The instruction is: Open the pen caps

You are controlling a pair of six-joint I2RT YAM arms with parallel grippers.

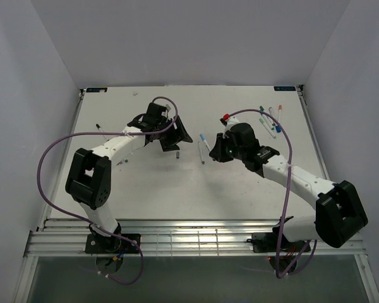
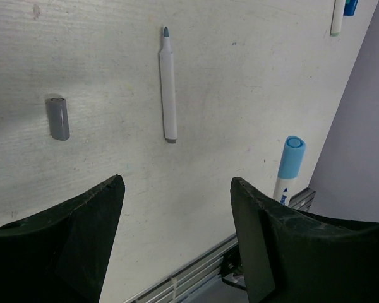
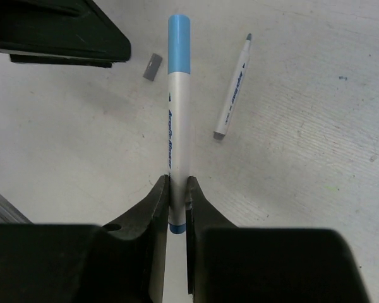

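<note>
White table (image 1: 177, 183) is bearing everything. L claw (image 2: 177, 189) is hanging wide open, holding nothing. R claw (image 3: 177, 189) is pinching a white pen (image 3: 178, 126) by the barrel, blue cap (image 3: 179, 44) on. An uncapped pen (image 2: 168, 88) is lying flat, w/ grey cap (image 2: 58, 118) lying apart beside it.

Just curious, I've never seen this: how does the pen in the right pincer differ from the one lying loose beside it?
The blue-capped pen is clamped in the right pincer; the grey-tipped pen lies free on the table. The blue-capped pen wears its cap; the grey-tipped pen is uncapped, a grey cap lying apart from it. Both have white barrels with blue print.
</note>
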